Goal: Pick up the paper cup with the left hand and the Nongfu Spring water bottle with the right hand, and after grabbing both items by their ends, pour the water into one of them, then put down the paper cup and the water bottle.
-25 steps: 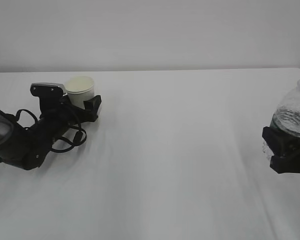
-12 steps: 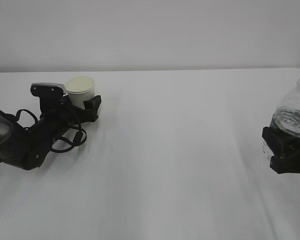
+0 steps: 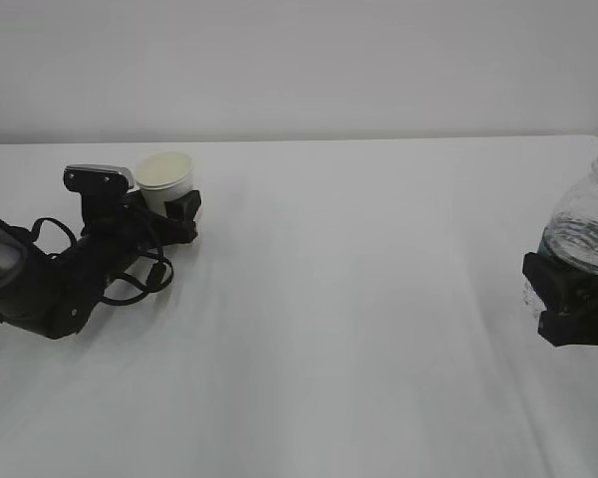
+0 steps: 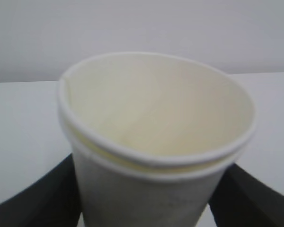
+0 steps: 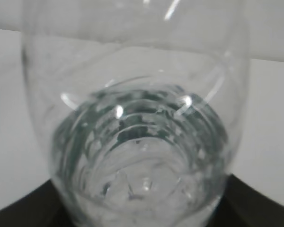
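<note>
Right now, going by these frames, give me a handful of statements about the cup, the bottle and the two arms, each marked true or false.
1. The paper cup stands upright between the left hand's jaws. True.
2. The paper cup holds water. False: its cream inside looks dry and empty.
3. The water bottle sits at the right edge, in the right hand. True.
4. The bottle is capped. False: no cap shows in the exterior view.
5. Cup and bottle touch. False: bare table lies between them.
</note>
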